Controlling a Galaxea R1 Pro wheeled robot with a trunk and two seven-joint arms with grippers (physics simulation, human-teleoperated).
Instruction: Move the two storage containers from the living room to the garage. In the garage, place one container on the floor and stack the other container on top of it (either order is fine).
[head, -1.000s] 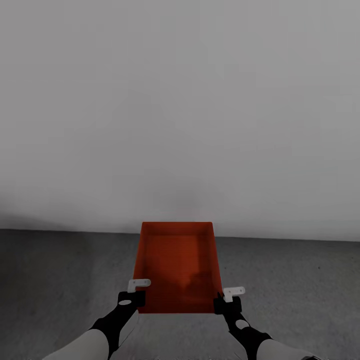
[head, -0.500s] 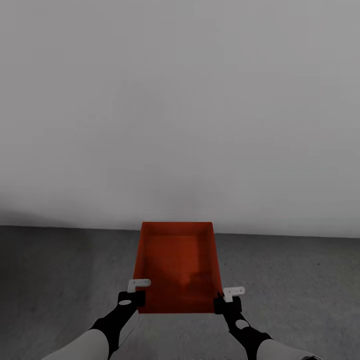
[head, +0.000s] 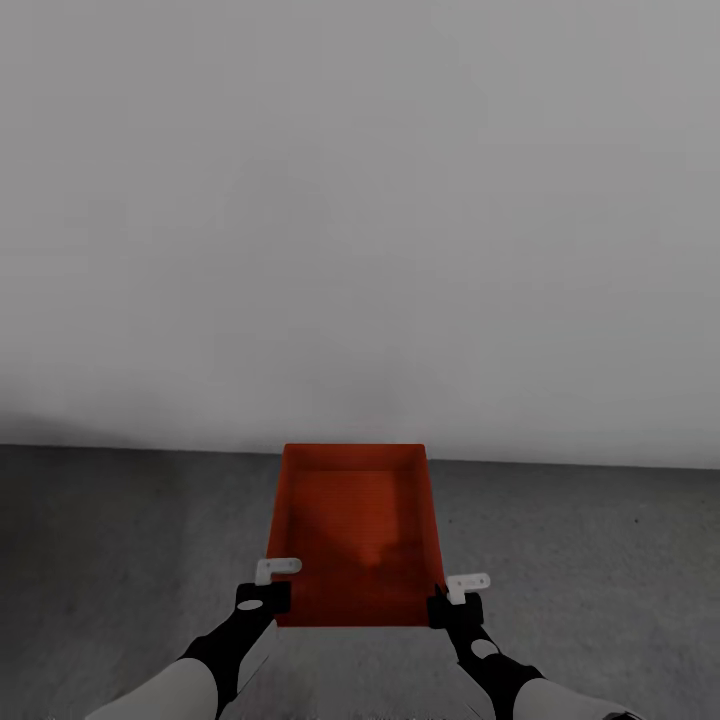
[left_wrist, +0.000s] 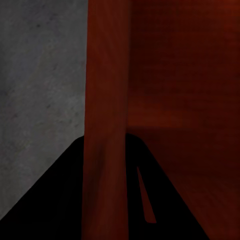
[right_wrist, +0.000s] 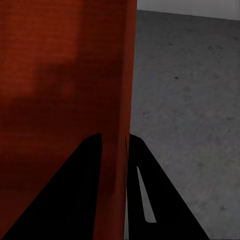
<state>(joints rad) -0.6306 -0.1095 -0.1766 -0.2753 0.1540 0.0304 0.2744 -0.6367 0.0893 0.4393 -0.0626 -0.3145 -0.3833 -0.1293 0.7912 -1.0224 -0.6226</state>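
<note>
I hold one orange-red storage container (head: 355, 530) level in front of me, above the dark grey concrete floor (head: 120, 540) of the garage. My left gripper (head: 268, 596) is shut on the container's near left corner, its wall (left_wrist: 105, 100) pinched between the black fingers (left_wrist: 60, 200). My right gripper (head: 452, 605) is shut on the near right corner, fingers (right_wrist: 150, 200) clamping the thin wall (right_wrist: 122, 100). The bin is empty inside.
A plain pale grey wall (head: 360, 220) stands straight ahead, meeting the concrete floor just beyond the container's far edge. Bare floor stretches to both sides of the bin.
The line where wall meets floor has slid up in the picture, so the camera has shifted. The container and both grippers keep the same place in view.
</note>
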